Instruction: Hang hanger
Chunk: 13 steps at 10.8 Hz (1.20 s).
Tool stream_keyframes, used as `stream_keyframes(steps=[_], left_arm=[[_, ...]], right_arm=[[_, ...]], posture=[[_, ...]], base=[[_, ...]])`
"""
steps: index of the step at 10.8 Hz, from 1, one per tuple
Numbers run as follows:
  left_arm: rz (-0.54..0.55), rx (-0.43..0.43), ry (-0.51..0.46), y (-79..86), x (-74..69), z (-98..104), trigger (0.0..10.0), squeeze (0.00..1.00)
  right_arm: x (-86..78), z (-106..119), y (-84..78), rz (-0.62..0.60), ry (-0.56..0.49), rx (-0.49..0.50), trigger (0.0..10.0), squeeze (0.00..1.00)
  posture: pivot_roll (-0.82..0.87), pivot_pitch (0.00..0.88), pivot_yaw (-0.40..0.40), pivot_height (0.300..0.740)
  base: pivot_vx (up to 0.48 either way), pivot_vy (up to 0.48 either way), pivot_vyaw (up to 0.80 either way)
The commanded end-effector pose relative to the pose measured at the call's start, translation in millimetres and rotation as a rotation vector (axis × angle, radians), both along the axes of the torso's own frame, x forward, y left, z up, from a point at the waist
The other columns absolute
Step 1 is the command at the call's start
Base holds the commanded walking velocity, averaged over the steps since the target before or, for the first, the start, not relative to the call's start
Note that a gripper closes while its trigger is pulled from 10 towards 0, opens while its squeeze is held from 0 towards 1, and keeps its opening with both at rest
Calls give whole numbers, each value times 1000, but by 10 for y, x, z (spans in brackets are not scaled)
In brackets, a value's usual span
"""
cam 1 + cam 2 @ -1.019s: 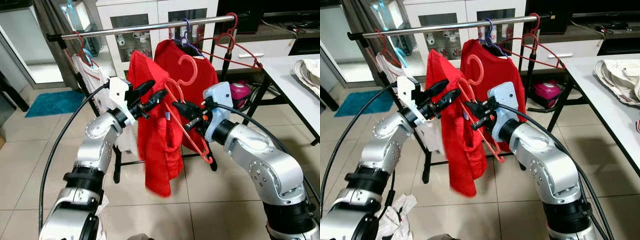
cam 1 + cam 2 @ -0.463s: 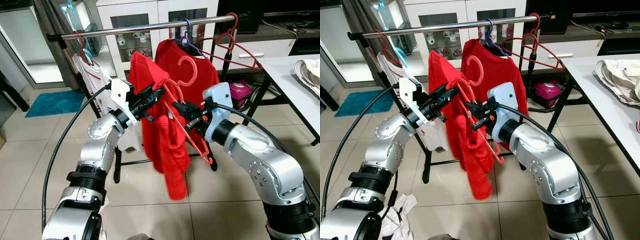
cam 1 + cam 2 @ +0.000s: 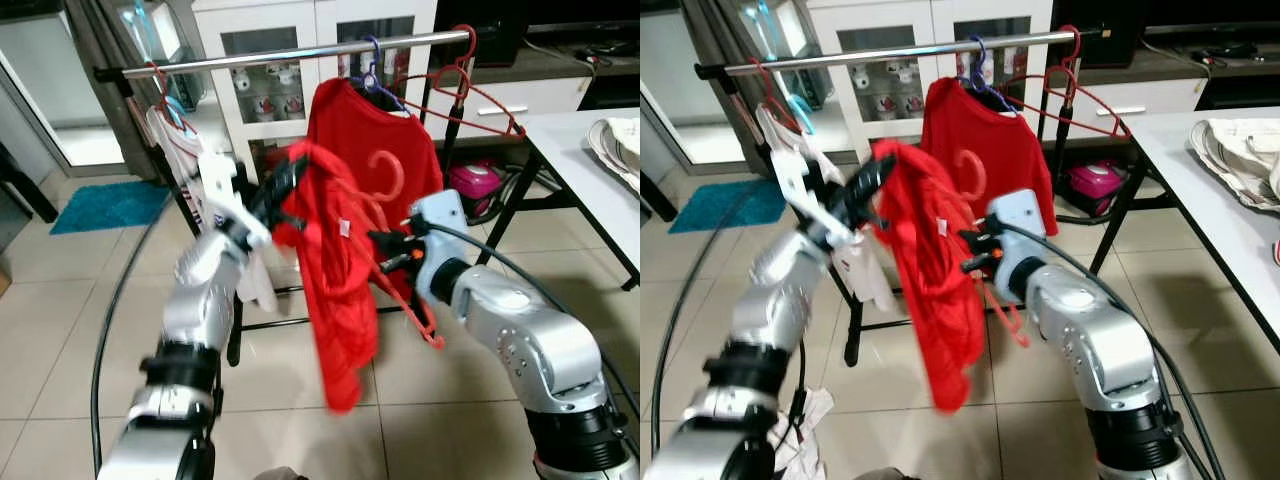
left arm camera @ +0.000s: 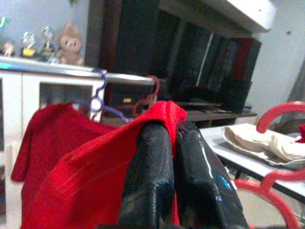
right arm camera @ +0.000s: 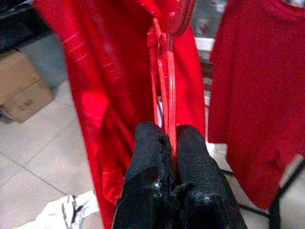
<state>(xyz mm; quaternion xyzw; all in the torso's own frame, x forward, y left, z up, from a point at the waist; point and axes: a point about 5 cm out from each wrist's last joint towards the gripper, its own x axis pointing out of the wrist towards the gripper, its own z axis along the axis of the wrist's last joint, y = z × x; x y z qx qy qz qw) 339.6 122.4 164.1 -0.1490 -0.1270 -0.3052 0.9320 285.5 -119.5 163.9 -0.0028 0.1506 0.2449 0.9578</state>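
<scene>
Along the silver metal clothes rail [image 3: 300, 54], the bare middle stretch offers passage; a hanging red t-shirt [image 3: 375, 130] and empty red wire hangers [image 3: 470, 95] crowd its right end, white garments [image 3: 185, 150] its left

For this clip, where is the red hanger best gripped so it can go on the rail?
Grip the red hanger on its thin lower wire below the hook, coming from the robot's side, as the right gripper does. That leaves the hook free and upright toward the rail, while the left gripper holds the red shirt.
</scene>
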Motion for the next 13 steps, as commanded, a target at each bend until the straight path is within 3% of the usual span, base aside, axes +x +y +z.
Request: stream_keyframes(steps=[1, 3, 6, 9, 10, 11, 12, 13], left_arm=[[35, -1, -20, 31, -2, 52, 0, 0], [9, 23, 4, -15, -29, 21, 0, 0], [-99, 182, 125, -191, -116, -259, 0, 0], [-4, 233, 190, -166, -105, -339, 0, 0], [-5, 244, 187, -169, -109, -339, 1961, 0], [-8, 239, 176, -170, -105, -306, 10000, 0], [-43, 231, 172, -185, -122, -286, 10000, 0], [-112, 246, 176, -211, -190, -303, 10000, 1000]], right_arm=[[37, 24, -54, -47, 7, -17, 10000, 0], [73, 33, -98, -93, -6, -30, 10000, 0], [87, 236, 37, -36, -106, 58, 10000, 0], [95, 284, 57, -37, -149, 74, 10000, 0], [95, 289, 70, -28, -155, 79, 10000, 0], [91, 289, 83, -17, -157, 84, 10000, 0], [90, 287, 90, -14, -158, 86, 10000, 0], [90, 289, 98, -12, -161, 89, 10000, 0]], posture=[[-69, 0, 103, 740], [-68, 0, 97, 740], [-71, 0, 101, 740], [-68, 0, 103, 740], [-67, 0, 105, 740], [-66, 0, 105, 740], [-65, 0, 106, 740], [-65, 0, 109, 740]], base=[[0, 0, 0], [0, 0, 0], [0, 0, 0], [0, 0, 0], [0, 0, 0], [0, 0, 0], [0, 0, 0], [0, 0, 0]])
